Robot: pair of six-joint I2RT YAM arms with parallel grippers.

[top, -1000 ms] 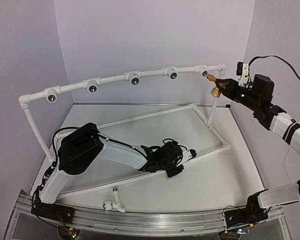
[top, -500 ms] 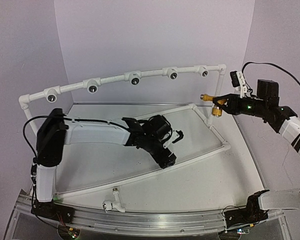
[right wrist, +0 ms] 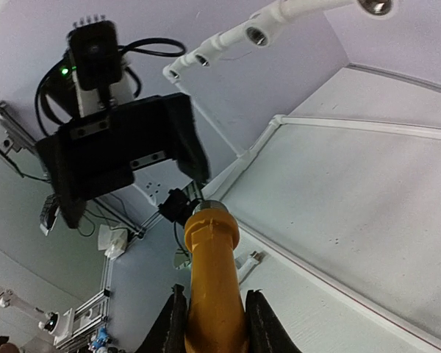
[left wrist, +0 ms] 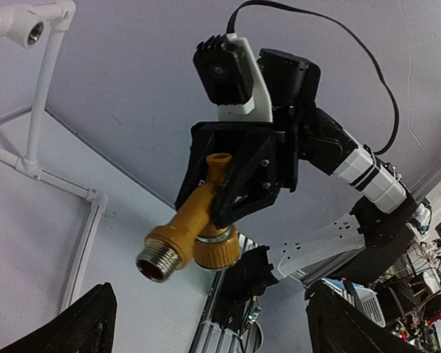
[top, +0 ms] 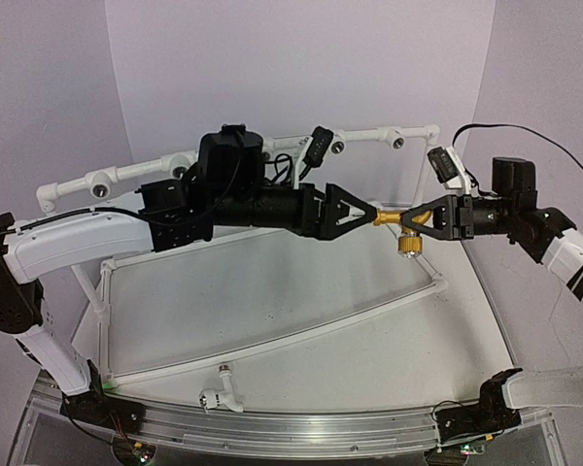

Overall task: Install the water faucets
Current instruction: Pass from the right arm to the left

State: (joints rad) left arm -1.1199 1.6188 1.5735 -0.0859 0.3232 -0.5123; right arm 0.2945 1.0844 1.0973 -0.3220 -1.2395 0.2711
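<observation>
The right pincer (top: 423, 219) pinches the yellow-orange faucet (left wrist: 184, 232) in mid-air, its threaded end just ahead of the opposite left pincer (top: 367, 216), whose fingers are spread wide.

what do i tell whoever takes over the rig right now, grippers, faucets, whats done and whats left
Left gripper: open, jaws facing the threaded end of the yellow faucet, not gripping it.
Right gripper: shut on the yellow faucet, holding it in mid-air above the table.
White faucet: lying on the table near the front edge, untouched.
Done: nothing installed; the sockets in view on the pipe frame are empty.
Left: both faucets into the frame, probably after a hand-over between the arms.
</observation>
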